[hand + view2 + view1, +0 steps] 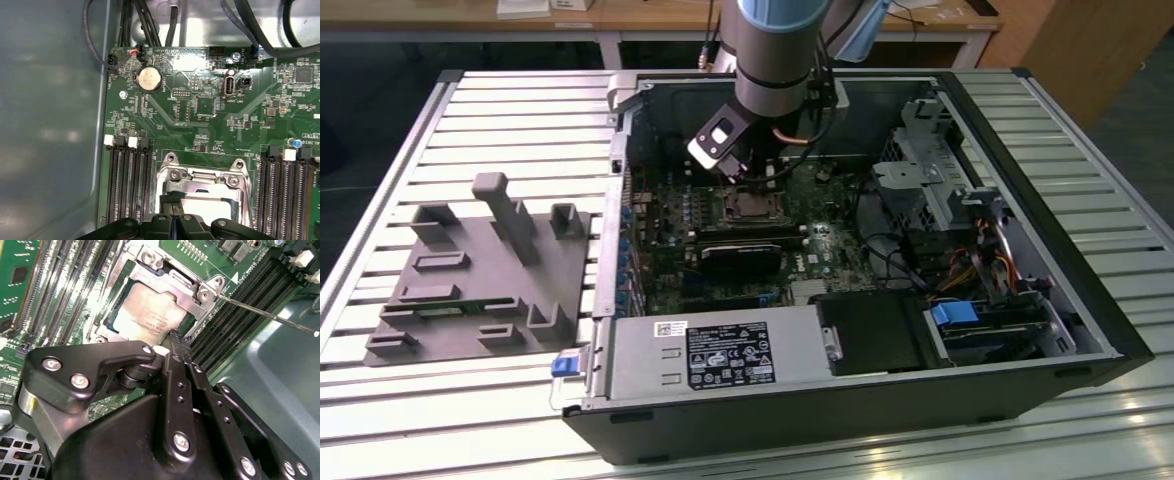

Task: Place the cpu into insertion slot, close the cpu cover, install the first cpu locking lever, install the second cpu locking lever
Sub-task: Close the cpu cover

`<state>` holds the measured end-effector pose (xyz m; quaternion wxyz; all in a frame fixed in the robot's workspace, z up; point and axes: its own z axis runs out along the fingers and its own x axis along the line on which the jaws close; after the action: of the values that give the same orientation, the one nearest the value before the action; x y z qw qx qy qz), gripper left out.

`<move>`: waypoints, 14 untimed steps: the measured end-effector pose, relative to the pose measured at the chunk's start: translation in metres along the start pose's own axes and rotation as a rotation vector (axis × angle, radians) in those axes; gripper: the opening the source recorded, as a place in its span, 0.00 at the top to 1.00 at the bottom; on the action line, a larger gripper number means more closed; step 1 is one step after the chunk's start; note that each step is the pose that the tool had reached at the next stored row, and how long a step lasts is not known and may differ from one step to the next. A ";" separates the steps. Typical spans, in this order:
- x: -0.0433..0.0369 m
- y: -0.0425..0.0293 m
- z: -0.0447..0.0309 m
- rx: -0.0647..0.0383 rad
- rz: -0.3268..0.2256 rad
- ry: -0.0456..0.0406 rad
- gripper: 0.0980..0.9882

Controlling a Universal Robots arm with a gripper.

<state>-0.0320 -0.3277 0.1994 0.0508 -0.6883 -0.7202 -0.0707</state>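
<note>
The cpu lies flat in the insertion slot on the green motherboard, its dull silver top showing. The silvery cpu cover lies down over it, framing the chip through its window; in the first wrist view the cover rims the cpu. A thin metal locking lever sticks out from the socket corner across the memory slots. My gripper hovers just above the socket's edge, fingers pressed together with nothing between them. It is also seen in the first wrist view and the exterior view.
The open computer case walls in the board. Long black memory slots flank the socket. Cables and a drive cage crowd the exterior view's right. A power supply sits in front. A grey fixture lies on the slatted table.
</note>
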 end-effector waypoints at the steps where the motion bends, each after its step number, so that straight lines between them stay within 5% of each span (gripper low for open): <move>1: -0.0001 0.0000 0.0000 0.000 0.000 -0.0066 0.99; 5: -0.0002 0.0002 0.0001 0.000 -0.001 -0.0291 0.99; 14: -0.0005 0.0043 0.0007 0.000 -0.001 -0.0333 0.99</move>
<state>-0.0277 -0.3279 0.1988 0.0388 -0.6889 -0.7214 -0.0592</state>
